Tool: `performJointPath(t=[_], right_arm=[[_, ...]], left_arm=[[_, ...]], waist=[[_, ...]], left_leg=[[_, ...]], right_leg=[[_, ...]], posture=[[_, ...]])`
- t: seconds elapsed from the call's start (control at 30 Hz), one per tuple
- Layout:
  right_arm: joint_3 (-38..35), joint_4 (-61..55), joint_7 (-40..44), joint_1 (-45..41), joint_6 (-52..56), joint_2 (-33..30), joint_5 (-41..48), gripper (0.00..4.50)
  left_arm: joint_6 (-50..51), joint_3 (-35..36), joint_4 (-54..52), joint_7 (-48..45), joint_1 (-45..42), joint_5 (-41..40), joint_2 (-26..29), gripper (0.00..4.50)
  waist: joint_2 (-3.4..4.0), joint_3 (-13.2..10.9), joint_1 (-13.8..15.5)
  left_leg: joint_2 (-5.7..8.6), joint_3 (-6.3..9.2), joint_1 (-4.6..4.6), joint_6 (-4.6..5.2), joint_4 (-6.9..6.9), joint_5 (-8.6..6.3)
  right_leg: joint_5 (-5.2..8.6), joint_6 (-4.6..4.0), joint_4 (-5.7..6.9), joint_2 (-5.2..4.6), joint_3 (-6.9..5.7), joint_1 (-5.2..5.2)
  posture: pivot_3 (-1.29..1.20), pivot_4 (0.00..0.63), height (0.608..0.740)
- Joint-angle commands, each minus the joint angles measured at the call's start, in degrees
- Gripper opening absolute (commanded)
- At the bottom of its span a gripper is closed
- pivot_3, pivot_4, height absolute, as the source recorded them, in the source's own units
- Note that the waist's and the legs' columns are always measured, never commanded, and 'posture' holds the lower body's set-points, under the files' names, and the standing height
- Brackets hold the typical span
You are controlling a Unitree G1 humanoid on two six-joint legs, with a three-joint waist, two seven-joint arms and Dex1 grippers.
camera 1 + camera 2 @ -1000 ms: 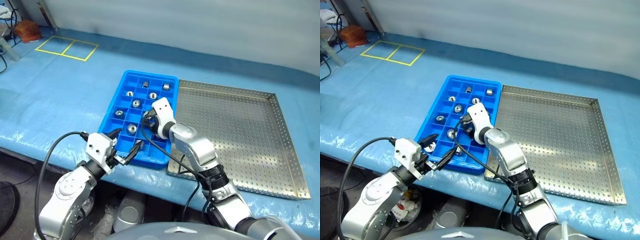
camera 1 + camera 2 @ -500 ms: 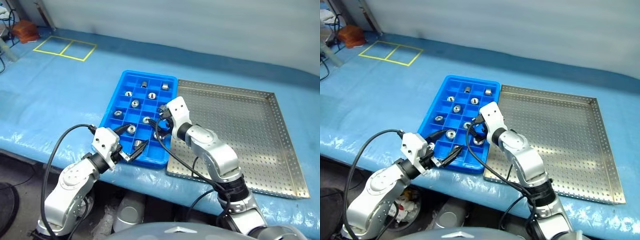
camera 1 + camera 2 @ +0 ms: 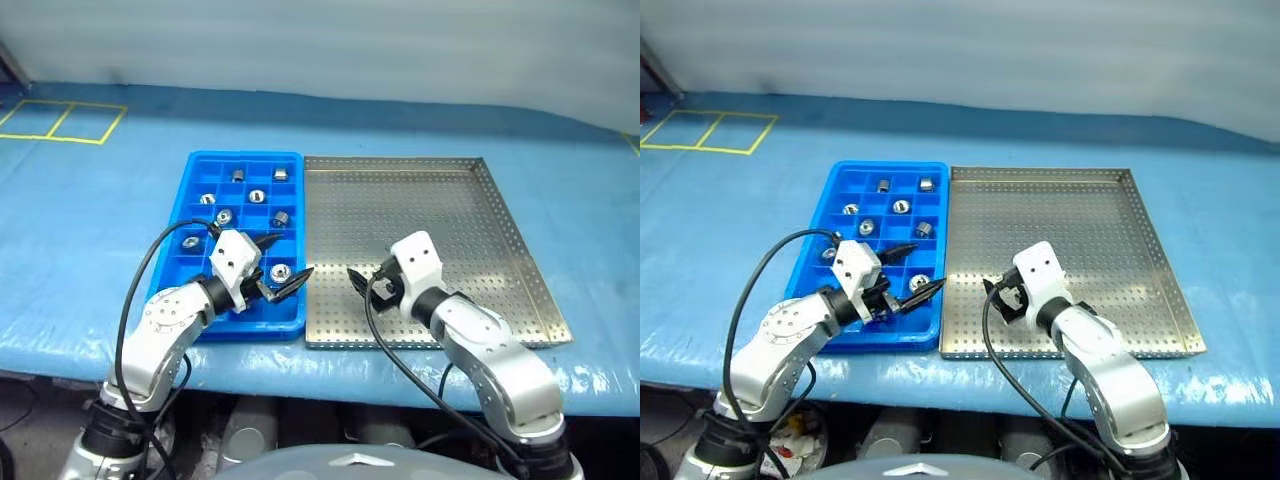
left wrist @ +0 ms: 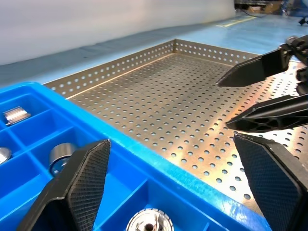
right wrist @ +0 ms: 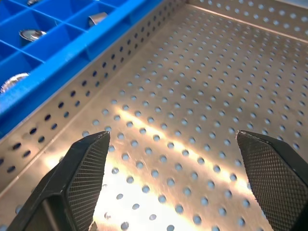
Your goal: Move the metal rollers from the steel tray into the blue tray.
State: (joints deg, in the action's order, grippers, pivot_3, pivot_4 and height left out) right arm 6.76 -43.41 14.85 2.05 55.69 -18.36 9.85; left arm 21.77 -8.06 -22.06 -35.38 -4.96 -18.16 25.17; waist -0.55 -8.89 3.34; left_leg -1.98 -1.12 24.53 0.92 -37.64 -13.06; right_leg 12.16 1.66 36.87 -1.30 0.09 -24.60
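Metal rollers [image 3: 257, 197] sit one to a compartment in the blue tray [image 3: 192, 192]; I count none on the steel tray [image 3: 440, 215], at three o'clock of it on the worktop [image 3: 90, 230]. Both my left end effector [image 3: 281, 266] and right end effector [image 3: 363, 282] stand wide open, empty. I judge the transfer finished, so I scan the perforated floor once more, then back both arms away without nudging the trays.

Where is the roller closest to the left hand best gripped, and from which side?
Take the roller by its round outer wall, coming straight down from above. It lies flat with its hole facing up, and the cell walls of the blue tray stand close around it, so a sideways approach looks blocked.
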Motion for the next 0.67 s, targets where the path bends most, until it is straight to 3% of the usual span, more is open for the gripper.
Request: performJointPath(t=[0.03, 0.3, 0.67], right_arm=[[-2.29, -5.23, -1.49, 3.55, 0.13, -0.2, -0.07, 4.44], [-1.94, -8.2, -5.13, 8.59, 0.21, 0.93, -1.05, 4.44], [0.73, -7.88, -6.84, 7.46, 1.21, 1.03, -1.46, 4.44]], left_arm=[[-2.77, -1.61, 2.44, -0.85, -3.08, 1.57, -1.42, 4.5], [-6.27, -1.38, 7.68, 3.92, -5.87, 6.54, -5.07, 4.5], [-6.14, -0.18, 6.83, 3.88, -4.72, 6.03, -5.85, 4.5]], waist=[[-0.01, 0.01, -0.54], [-0.03, 0.01, -2.09], [-0.04, 0.02, -2.22]], left_leg=[[0.0, 0.01, 0.0, 0.0, -0.04, 0.0], [-0.02, -0.05, -0.05, 0.03, -0.22, 0.0], [-0.05, -0.05, -0.07, 0.08, -0.27, 0.0]], right_leg=[[0.0, 0.0, 0.02, 0.02, 0.0, 0.02], [-0.11, 0.16, 0.05, 0.09, 0.29, 0.05], [-0.17, 0.25, 0.05, 0.12, 0.48, 0.05]], posture=[[0.07, 0.15, 0.74], [0.05, 0.15, 0.74], [0.07, 0.15, 0.74]])
